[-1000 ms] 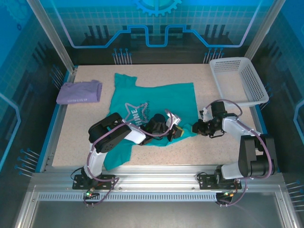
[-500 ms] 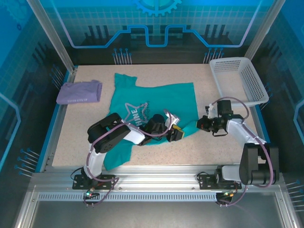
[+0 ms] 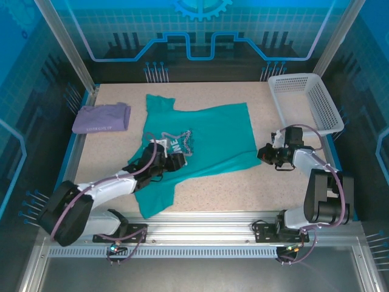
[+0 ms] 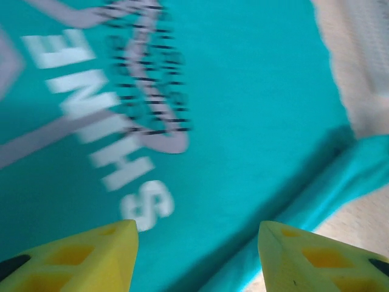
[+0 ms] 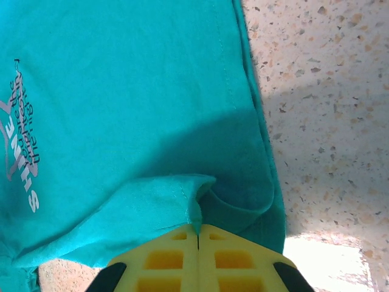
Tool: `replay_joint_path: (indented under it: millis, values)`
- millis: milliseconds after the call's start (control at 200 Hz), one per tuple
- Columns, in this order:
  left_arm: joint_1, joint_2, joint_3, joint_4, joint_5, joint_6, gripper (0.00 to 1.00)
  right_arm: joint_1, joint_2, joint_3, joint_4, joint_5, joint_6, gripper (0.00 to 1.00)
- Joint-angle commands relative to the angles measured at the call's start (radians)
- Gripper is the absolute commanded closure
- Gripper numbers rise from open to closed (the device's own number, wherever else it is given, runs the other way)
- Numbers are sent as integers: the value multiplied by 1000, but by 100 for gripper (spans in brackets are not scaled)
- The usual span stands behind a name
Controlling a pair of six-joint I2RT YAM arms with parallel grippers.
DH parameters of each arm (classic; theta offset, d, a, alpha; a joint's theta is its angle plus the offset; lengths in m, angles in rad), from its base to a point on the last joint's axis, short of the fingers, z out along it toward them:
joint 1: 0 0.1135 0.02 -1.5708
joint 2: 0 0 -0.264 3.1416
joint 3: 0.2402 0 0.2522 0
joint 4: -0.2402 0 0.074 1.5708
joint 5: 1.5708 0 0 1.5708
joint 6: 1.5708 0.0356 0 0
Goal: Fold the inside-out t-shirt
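The teal inside-out t-shirt (image 3: 213,131) lies spread across the middle of the table, its pale star print facing up. My left gripper (image 3: 177,159) hovers low over that print, open, with nothing between its yellow fingers. In the left wrist view the left gripper (image 4: 197,243) frames the blurred print on the t-shirt (image 4: 255,97). My right gripper (image 3: 262,153) is at the shirt's near right corner. The right wrist view shows the right gripper (image 5: 198,234) shut on a raised fold of the t-shirt (image 5: 121,91) near its hem.
A folded lavender garment (image 3: 101,118) rests at the table's left edge. A white mesh basket (image 3: 307,103) stands at the back right. Bare speckled tabletop (image 3: 243,188) lies in front of the shirt and to the right of its hem (image 5: 316,121).
My left gripper has let go of the shirt, opened and drawn back to the left. My right gripper has shut on the shirt's right corner and pulled it rightward.
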Motion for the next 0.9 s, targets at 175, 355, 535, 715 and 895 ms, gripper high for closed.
replay_joint_path:
  millis: [175,355,535,715,895]
  values:
    - [129,-171,-34,-488,-167,-71,41,-10,-29,3,15,-18,-1,100]
    - [136,-353,-96,-611,-262,-128,38,2,-27,-3,23,-24,-2,100]
    - [152,-136,-16,-423,-175,-92,36,10,-11,11,37,-38,7,100]
    - [166,182,110,-223,-92,-54,37,10,-23,0,39,-36,6,100]
    - [166,443,314,-149,-23,-30,37,8,-41,9,19,-7,-1,100]
